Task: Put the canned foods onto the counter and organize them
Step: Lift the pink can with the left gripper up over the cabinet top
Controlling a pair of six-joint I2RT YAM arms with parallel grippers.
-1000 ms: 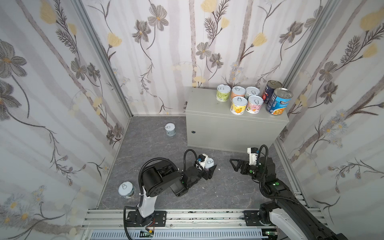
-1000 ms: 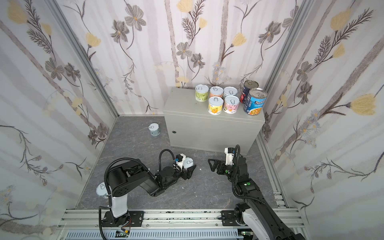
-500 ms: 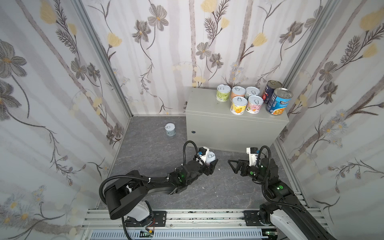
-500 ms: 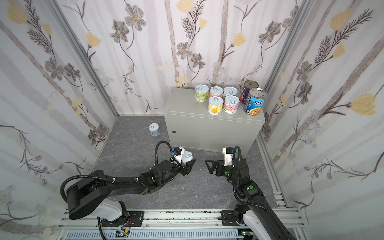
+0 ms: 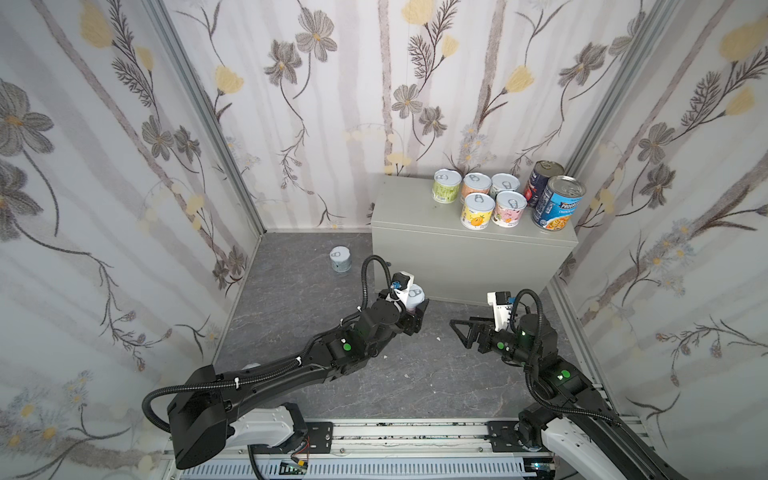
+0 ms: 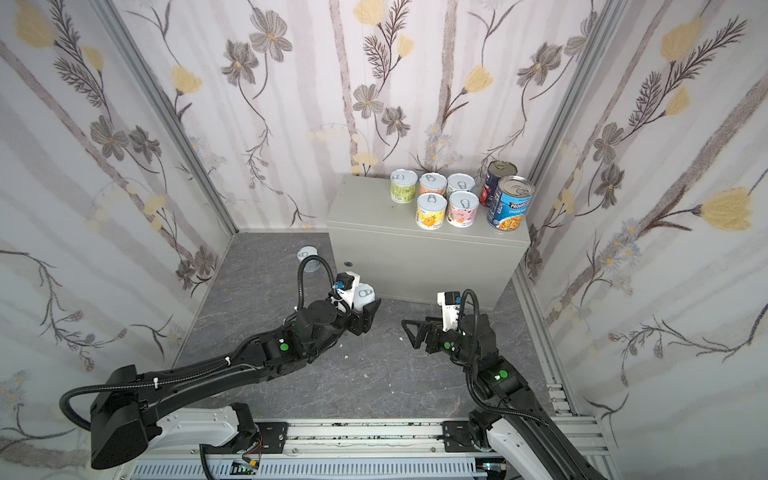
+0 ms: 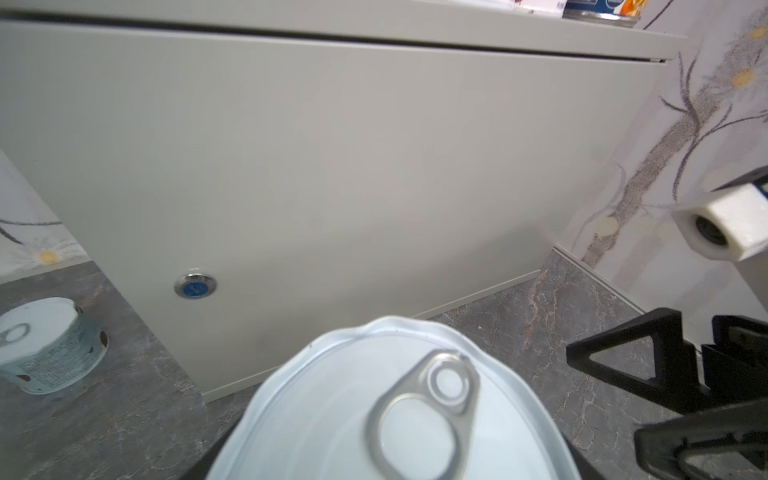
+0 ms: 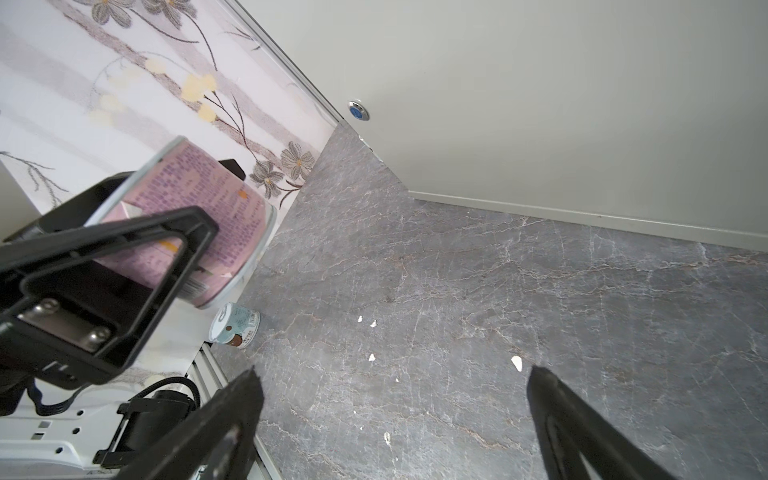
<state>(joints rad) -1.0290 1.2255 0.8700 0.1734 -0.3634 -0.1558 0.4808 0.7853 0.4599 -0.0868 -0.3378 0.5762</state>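
**Pink can in hand, the lift to the counter comes next**

We judge this to be the carrying step. The left gripper (image 5: 415, 311) is clamped on the sides of a short pink can (image 5: 414, 295), whose pull-tab lid faces up at the wrist camera. The can hangs low before the front face of the counter (image 5: 409, 208), not far from the lock (image 6: 348, 263). It looks clear of the floor (image 5: 299, 291), but the arm hides its base in both top views, so we are not certain.

The right gripper (image 5: 460, 333) stands wide and empty. It is near the held can, apart from it, with its tips turned toward it.

The next move calls for raising the can above the counter's top edge. It then goes upright on the bare part of the top, beside the green can (image 5: 446, 185), without knocking the seven cans grouped there. A teal can (image 5: 340, 258) waits on the floor near the counter's corner.
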